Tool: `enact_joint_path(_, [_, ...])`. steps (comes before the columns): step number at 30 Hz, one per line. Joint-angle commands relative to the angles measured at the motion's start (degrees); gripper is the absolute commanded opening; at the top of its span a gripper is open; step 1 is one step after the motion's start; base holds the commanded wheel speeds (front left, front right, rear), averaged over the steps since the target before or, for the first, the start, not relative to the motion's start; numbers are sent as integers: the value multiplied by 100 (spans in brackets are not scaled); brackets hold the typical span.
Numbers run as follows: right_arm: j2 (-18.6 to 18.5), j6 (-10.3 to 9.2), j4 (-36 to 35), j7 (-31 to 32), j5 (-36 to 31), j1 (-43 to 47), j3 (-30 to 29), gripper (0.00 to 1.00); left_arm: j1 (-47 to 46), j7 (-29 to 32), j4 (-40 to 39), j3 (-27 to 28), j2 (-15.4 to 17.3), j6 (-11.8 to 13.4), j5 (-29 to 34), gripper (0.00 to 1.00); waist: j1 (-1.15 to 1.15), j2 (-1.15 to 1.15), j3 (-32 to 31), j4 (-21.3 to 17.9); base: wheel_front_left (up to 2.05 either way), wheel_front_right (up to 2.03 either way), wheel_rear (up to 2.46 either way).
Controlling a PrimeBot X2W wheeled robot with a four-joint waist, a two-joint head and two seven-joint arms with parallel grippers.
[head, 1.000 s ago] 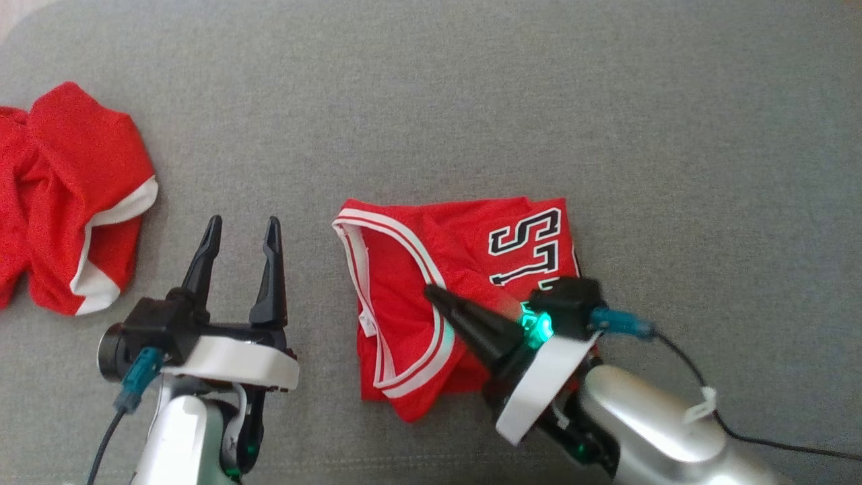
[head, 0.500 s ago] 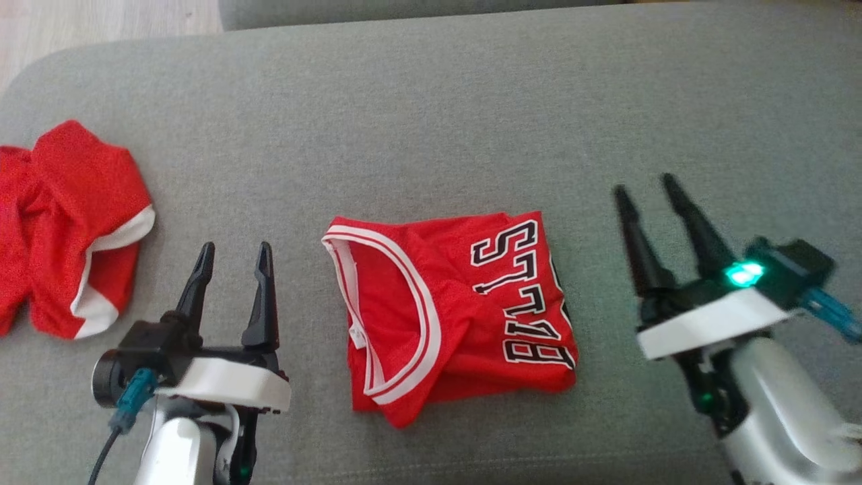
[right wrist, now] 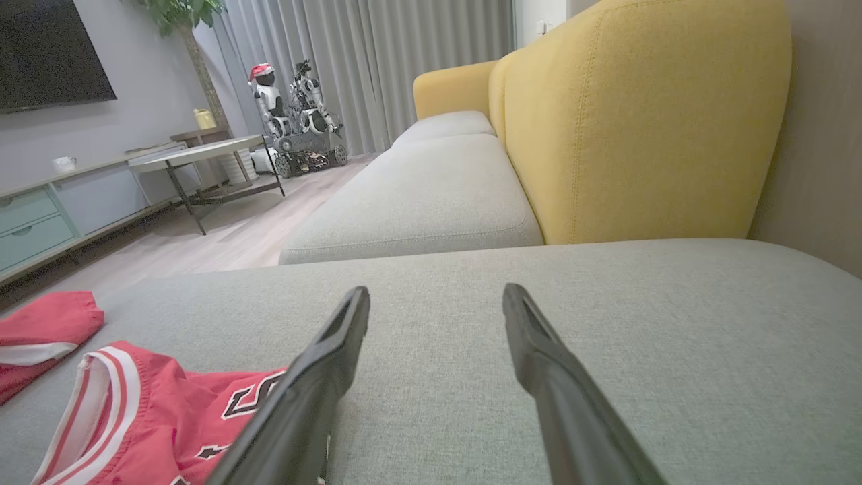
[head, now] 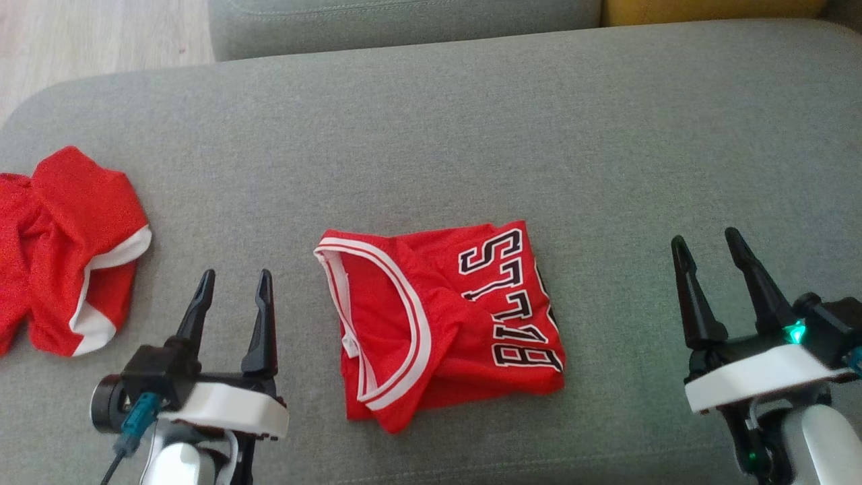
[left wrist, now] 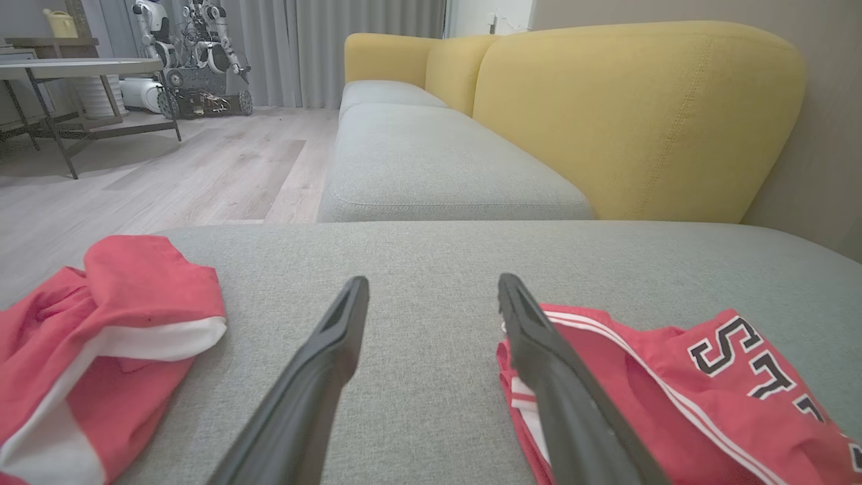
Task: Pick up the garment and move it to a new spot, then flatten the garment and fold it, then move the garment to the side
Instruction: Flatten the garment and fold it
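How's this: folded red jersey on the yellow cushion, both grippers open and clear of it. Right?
Wrong colour: head view shows the cushion under the folded red jersey is grey. Left gripper and right gripper are open, clear of it.

— What does your right wrist camera give you?
— Your right gripper [right wrist: 436,291] has its fingers spread, with bare grey cushion [right wrist: 606,337] between them.
— And the garment?
— Your red jersey [right wrist: 135,417] lies flat just left of the fingers. Another red garment [right wrist: 40,330] sits beyond it, near the cushion's left edge.
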Motion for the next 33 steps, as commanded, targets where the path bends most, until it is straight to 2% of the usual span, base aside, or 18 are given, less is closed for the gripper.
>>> enact_joint_path(1, [-7, -5, -299, 62, -73, -37, 41, 100, -106, -69, -175, 221, 70, 26, 36, 100, 0, 0, -24, -12, 0, 0, 0])
enact_joint_path(20, [57, -5, -501, 259, -189, 35, 15, 100, -125, -69, -173, 175, 78, 68, 8, 100, 0, 0, -7, 50, 0, 0, 0])
enact_joint_path(21, [56, -5, -497, 267, -184, 25, 25, 44, -136, -69, -175, 171, 79, 69, 8, 100, 0, 0, 8, 57, 0, 0, 0])
enact_joint_path(22, [43, -5, -484, 286, -180, 12, 48, 0, -148, -69, -179, 166, 79, 69, 7, 100, 0, 0, 24, 65, 0, 0, 0])
enact_joint_path(28, [5, -5, -312, 349, -104, -159, 477, 0, -251, -69, -193, 140, 80, 51, -1, 100, 0, 0, 167, 142, 0, 0, 0])
enact_joint_path(33, [82, -5, 19, 354, 117, -386, 1535, 0, -334, -69, -200, 94, 71, 56, 2, 100, 0, 0, 300, 221, 0, 0, 0])
